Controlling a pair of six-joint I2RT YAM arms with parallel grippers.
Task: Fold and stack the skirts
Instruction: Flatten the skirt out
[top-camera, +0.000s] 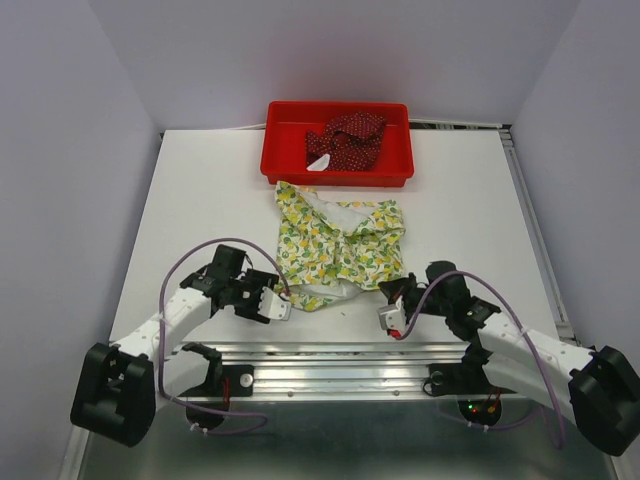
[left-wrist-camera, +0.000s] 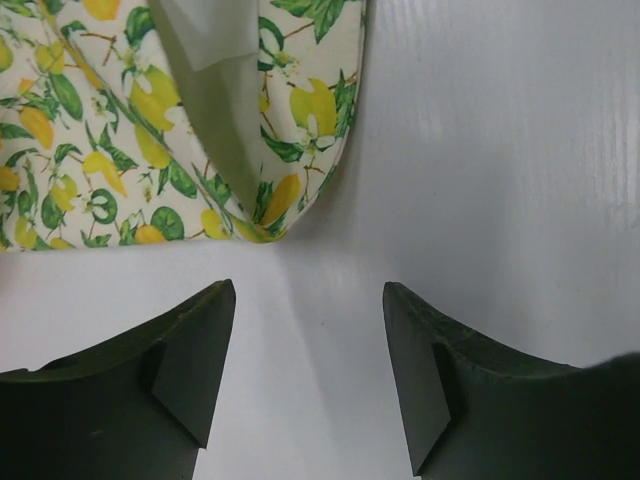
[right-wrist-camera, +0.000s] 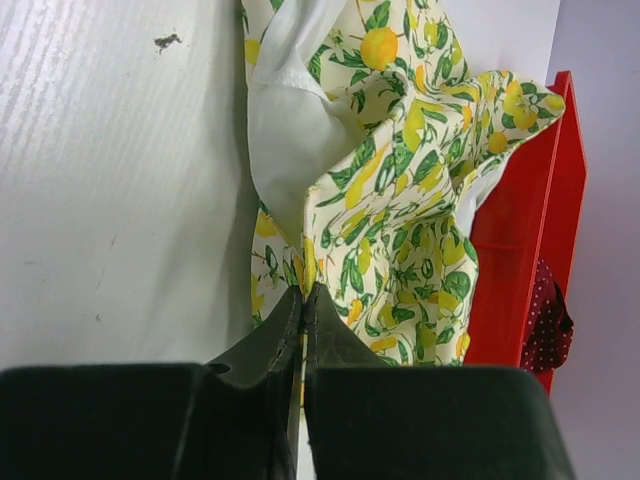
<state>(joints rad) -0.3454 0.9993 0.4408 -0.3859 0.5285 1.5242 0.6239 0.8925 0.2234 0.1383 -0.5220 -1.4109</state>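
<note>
The cream lemon-print skirt (top-camera: 340, 240) lies crumpled on the white table, its white lining showing. The dark red dotted skirt (top-camera: 347, 140) is bunched inside the red tray (top-camera: 280, 165). My right gripper (right-wrist-camera: 303, 292) is shut on the near right edge of the lemon skirt (right-wrist-camera: 400, 200), with cloth pinched between the fingers; in the top view it (top-camera: 398, 292) sits at the skirt's near right corner. My left gripper (left-wrist-camera: 310, 300) is open over bare table, just short of the skirt's near left corner (left-wrist-camera: 265, 225); in the top view it (top-camera: 285, 302) is beside that corner.
The red tray (right-wrist-camera: 520, 240) stands at the back of the table, touching the far edge of the lemon skirt, with the dark red skirt (right-wrist-camera: 548, 320) showing in it. White walls close in the table on three sides. A metal rail (top-camera: 330, 370) runs along the near edge.
</note>
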